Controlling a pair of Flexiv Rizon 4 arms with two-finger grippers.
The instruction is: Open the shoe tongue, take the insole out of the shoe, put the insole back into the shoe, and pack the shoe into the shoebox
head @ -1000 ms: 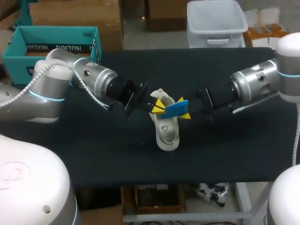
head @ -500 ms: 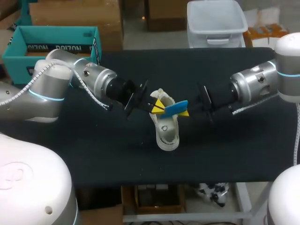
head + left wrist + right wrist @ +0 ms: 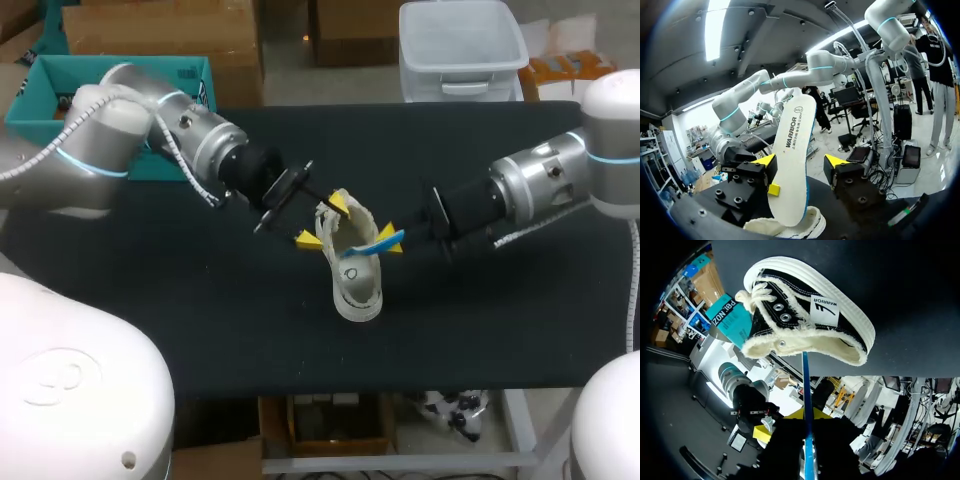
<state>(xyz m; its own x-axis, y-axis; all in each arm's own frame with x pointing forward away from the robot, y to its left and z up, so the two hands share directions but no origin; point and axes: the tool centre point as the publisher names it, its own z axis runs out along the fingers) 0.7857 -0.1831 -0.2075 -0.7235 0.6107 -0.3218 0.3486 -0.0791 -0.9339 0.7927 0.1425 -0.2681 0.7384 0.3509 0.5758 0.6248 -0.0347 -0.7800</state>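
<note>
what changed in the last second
The left end effector opened, releasing the insole, and drew back slightly. The right end effector, shut on the insole, tipped it edge-on and lowered it toward the shoe. The shoe stayed put.

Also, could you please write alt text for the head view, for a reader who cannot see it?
The right gripper holds a blue-edged insole by one long side, its lower end at the opening of a shoe on the black table. The left gripper is open at the shoe's far end.
</note>
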